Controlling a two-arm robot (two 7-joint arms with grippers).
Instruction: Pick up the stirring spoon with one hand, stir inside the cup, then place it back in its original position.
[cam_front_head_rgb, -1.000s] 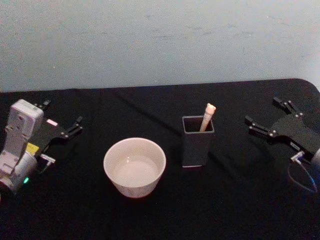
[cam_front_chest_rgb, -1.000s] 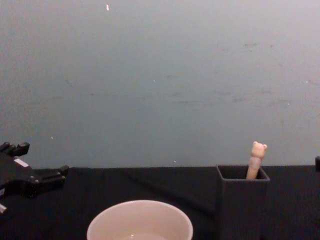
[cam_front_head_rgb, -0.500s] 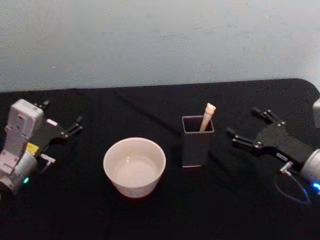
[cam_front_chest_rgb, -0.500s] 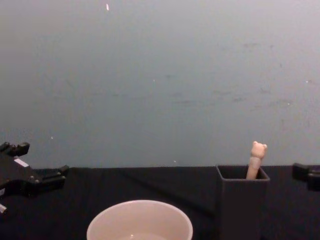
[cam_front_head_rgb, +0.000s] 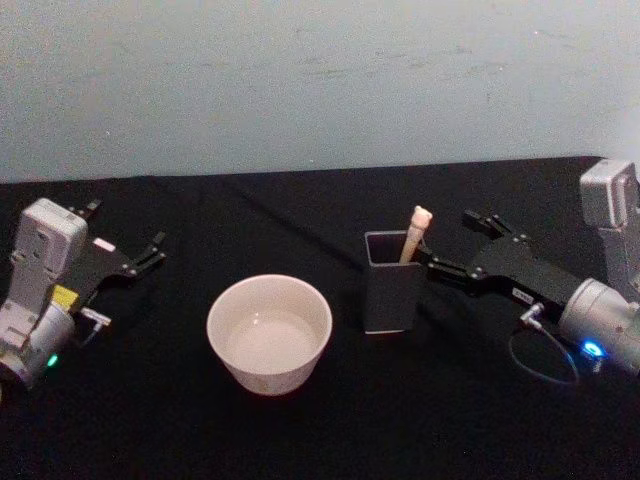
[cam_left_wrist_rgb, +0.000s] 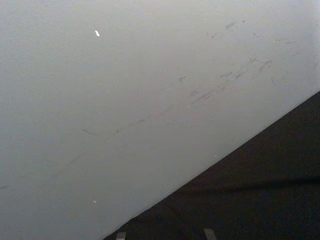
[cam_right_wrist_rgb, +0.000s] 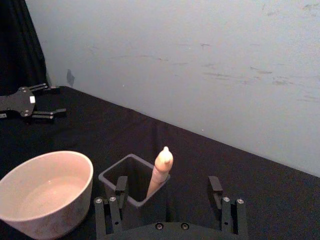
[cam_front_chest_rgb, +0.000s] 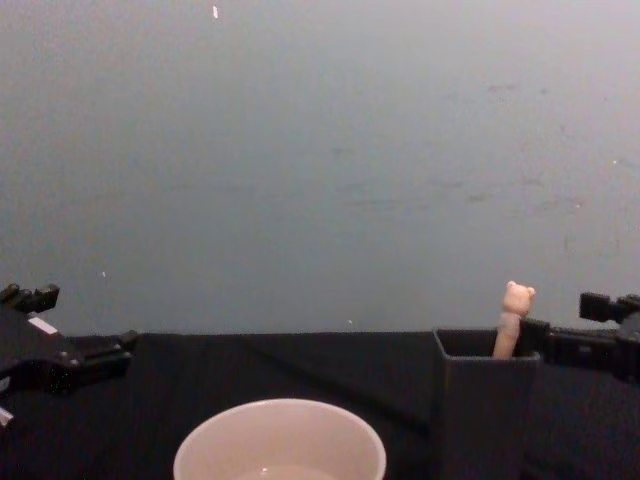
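1. Just right of the holder box (cam_front_head_rgb: 392, 300), the right hand (cam_front_head_rgb: 450, 242) was wide open and empty, its tips just short of the stirring spoon (cam_front_head_rgb: 415, 232) handle.
2. Spoon stood in the box; cup (cam_front_head_rgb: 268, 281) sat left of it, apart.
3. Step looked like reach-to-grasp. Next move: close on the handle, lift clear.
4. Left hand (cam_front_head_rgb: 123, 228) was parked open, far left.

right gripper (cam_front_head_rgb: 450, 242) | moved in | now beside holder box (cam_front_head_rgb: 390, 300)

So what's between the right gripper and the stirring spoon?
Only the box's edge: in the head view no bare table separates the open right gripper from the stirring spoon, standing in the holder box.
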